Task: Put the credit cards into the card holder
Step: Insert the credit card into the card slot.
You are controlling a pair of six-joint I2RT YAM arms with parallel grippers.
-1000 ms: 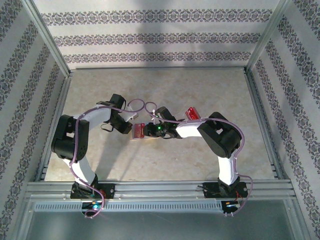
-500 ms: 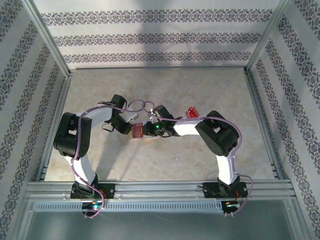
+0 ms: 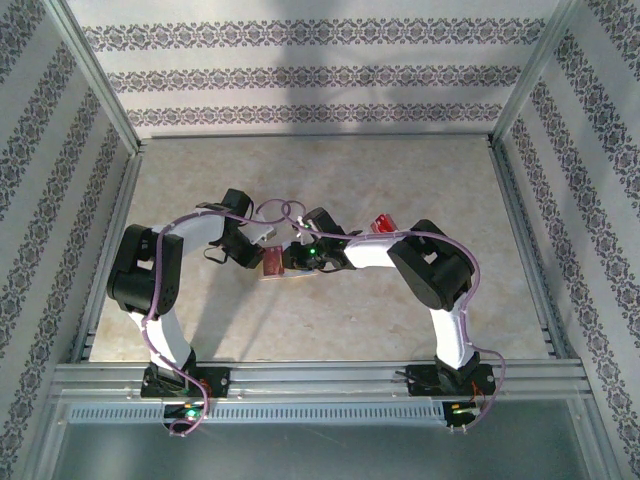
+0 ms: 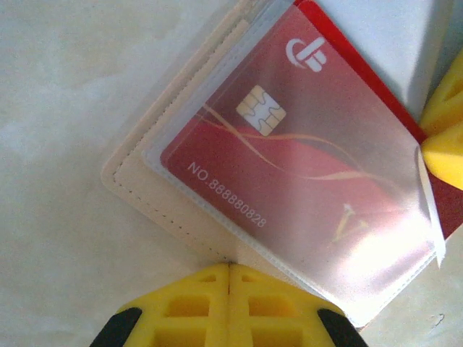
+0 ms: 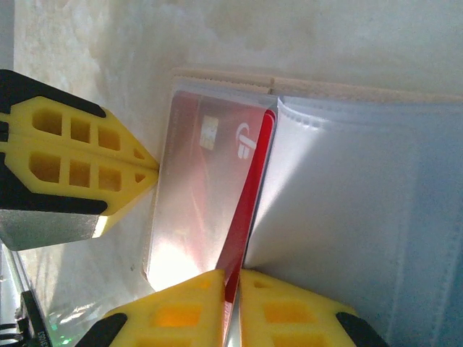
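Thin red credit card [image 4: 289, 166], chip end upper-left, long axis diagonal; right gripper [image 5: 231, 278] pinched it, left gripper [image 4: 230, 271] seemingly clamped tan folding wallet [image 4: 134, 173]; beige tabletop [image 3: 350, 320].

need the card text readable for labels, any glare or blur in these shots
Left wrist: glare whitens the clear sleeve at lower right, yet the credit card number stays readable. Right wrist: bright sheen low on the sleeve, card holder edge soft. Top external: even light, soft arm shadows on the table, card too small to read.
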